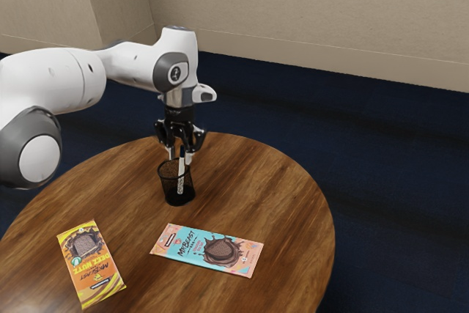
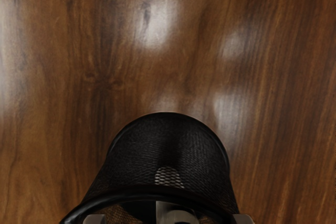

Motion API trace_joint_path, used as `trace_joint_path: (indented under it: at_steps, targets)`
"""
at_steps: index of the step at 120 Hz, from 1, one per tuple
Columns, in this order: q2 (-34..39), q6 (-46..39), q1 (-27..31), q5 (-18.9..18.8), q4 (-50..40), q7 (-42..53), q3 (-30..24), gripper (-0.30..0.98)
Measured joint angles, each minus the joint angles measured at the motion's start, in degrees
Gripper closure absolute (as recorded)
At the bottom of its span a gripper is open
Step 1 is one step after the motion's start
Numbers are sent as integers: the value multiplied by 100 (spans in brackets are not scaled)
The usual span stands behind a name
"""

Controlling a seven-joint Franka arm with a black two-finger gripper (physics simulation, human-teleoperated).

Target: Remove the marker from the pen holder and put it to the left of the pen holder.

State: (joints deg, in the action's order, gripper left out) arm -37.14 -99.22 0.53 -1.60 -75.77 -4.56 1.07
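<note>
The gripper (image 1: 180, 155) points straight down at the mouth of the black mesh pen holder (image 1: 176, 193), its fingers apart on either side of the marker's upper end. White and dark, the marker (image 1: 181, 174) stands in the holder, leaning slightly, its top above the rim. From the wrist view, the gripper (image 2: 168, 219) has widely spaced fingertips at the lower edge, with the pen holder (image 2: 168, 148) under the hand. Between those tips, the end of the marker (image 2: 177, 214) is partly visible; neither finger is seen pressing on it.
A blue and pink chocolate bar (image 1: 208, 250) lies near the holder, toward the exterior view's bottom. Another bar, orange and yellow (image 1: 92, 263), lies at that view's lower left. Both are on the round wooden table (image 1: 271, 181), whose curved edge runs behind the holder.
</note>
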Motion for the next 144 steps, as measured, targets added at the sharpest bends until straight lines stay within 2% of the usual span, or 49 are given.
trace_joint_path:
  at_steps: [10, 22, 42, 52, 66, 84, 98, 110, 122, 144]
  targets:
    - [-1, 8, -5, -1, 20, 2, -2, 56]
    - [6, 10, -8, 1, 34, 3, -2, 66]
    - [70, 34, -8, -28, 62, -2, -5, 73]
    - [334, 186, -8, -48, 88, -9, -28, 74]
    - [1052, 772, -12, -66, 257, -20, -31, 76]
    - [1206, 2040, -7, -79, 494, -65, 153, 77]
    - [779, 2961, 3, -50, 604, -130, 555, 77]
    - [-127, 3601, 264, 0, 1340, -176, 659, 77]
    - [-887, 4051, 488, 47, 1948, -208, 629, 77]
    - [-1341, 4401, 1066, 81, 2067, -260, 119, 77]
